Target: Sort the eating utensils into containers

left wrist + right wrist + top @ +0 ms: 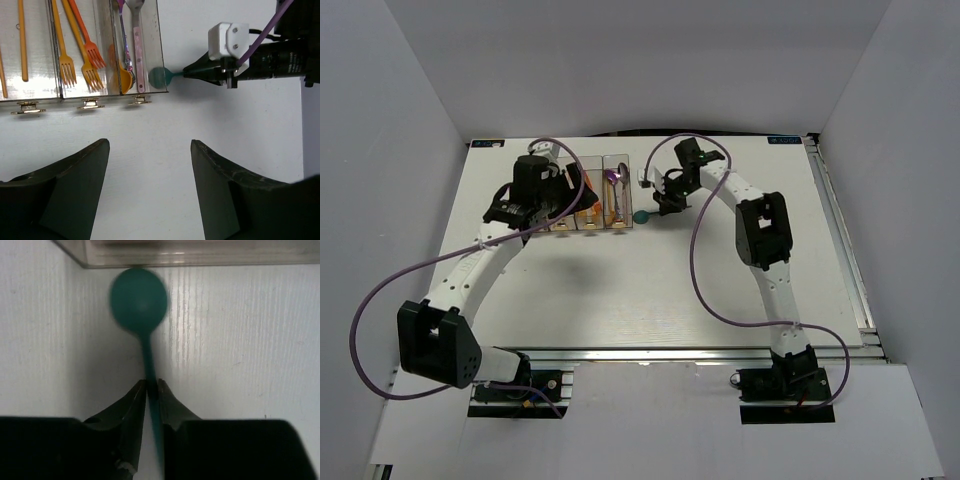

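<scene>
My right gripper (152, 384) is shut on the handle of a teal spoon (138, 299), whose bowl lies just outside the near right corner of the clear containers (200, 259). The teal spoon (641, 216) and right gripper (660, 205) also show in the top view, and the spoon (159, 77) shows in the left wrist view. The containers (162, 60) hold orange forks (75, 55), an orange spoon (122, 77), a purple utensil (123, 35) and a metallic spoon (137, 35). My left gripper (150, 145) is open and empty above the containers.
The left arm (535, 190) hangs over the left bins in the top view. Purple cables (695, 270) loop along both arms. White walls enclose the table; a metal rail (840, 240) runs along the right edge.
</scene>
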You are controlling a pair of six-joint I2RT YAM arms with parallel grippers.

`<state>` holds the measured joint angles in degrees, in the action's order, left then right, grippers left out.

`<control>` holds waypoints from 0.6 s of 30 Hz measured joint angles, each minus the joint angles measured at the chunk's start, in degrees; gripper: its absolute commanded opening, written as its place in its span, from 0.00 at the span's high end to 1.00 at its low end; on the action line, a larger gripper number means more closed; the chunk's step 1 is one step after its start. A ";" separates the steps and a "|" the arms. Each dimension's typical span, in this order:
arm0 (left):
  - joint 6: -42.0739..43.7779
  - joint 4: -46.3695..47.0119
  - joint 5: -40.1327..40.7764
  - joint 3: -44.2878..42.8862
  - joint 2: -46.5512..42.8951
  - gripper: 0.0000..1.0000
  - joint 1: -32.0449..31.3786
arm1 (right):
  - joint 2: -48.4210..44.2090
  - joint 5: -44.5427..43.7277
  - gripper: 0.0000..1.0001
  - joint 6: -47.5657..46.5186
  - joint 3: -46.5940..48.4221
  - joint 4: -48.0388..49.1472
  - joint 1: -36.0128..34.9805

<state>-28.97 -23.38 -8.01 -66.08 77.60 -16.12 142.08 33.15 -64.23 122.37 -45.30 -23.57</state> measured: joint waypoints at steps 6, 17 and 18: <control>-2.27 2.89 -1.01 2.16 -1.01 0.23 0.02 | -7.10 -3.08 0.97 -4.44 -12.04 4.74 -0.09; -17.16 16.83 -9.90 12.33 0.68 0.24 -0.68 | -19.85 -4.09 1.00 2.34 -25.31 -1.51 2.95; -18.60 18.27 -10.64 12.52 1.62 0.25 -1.20 | -20.48 -2.32 1.00 6.08 -24.96 -2.91 3.06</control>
<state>-47.57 -5.10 -18.65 -53.56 79.22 -17.32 121.60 30.83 -58.15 97.41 -48.21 -20.51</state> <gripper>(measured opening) 0.761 0.109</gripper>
